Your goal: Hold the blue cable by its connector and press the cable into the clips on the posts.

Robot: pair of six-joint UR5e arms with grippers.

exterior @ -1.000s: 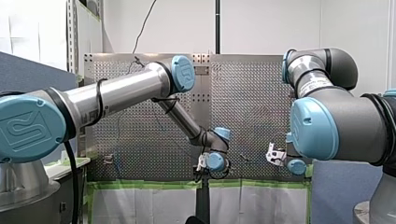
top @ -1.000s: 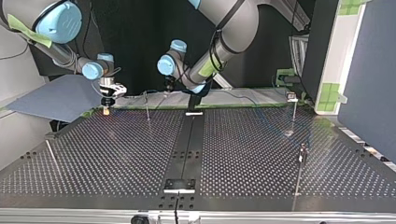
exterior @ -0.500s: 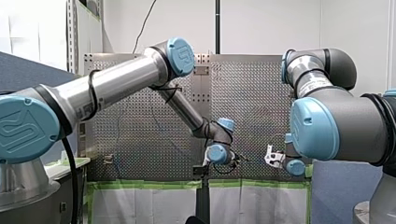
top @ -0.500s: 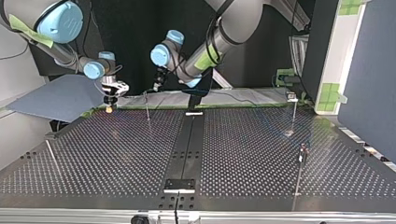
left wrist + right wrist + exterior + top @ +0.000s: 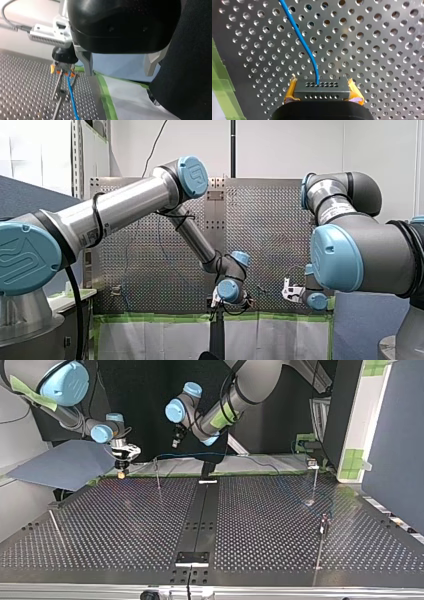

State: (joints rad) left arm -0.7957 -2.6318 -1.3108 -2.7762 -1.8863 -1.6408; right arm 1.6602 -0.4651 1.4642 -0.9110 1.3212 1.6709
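Observation:
In the right wrist view my right gripper (image 5: 322,96) is shut with its yellow pads (image 5: 290,93) on a black connector (image 5: 322,87). The blue cable (image 5: 299,35) runs out of the connector over the perforated table. The top view shows this gripper (image 5: 121,471) at the far left edge of the table, and the cable (image 5: 200,453) stretching toward the right past a thin post (image 5: 157,472). My left gripper (image 5: 118,72) hangs open with nothing between its metal fingers (image 5: 86,62). It is above and beside my right gripper (image 5: 62,67), apart from the cable (image 5: 72,96).
More posts stand at the top view's right (image 5: 315,480) (image 5: 324,525) and one leans at the near left (image 5: 55,525). A black rail (image 5: 200,515) runs down the table's middle. Green tape (image 5: 106,95) lines the table's edge.
My left gripper swung toward the top view's left and rose, then came slightly back. My right gripper shifted a little to that view's right with the connector. The cable now hangs stretched above the table.

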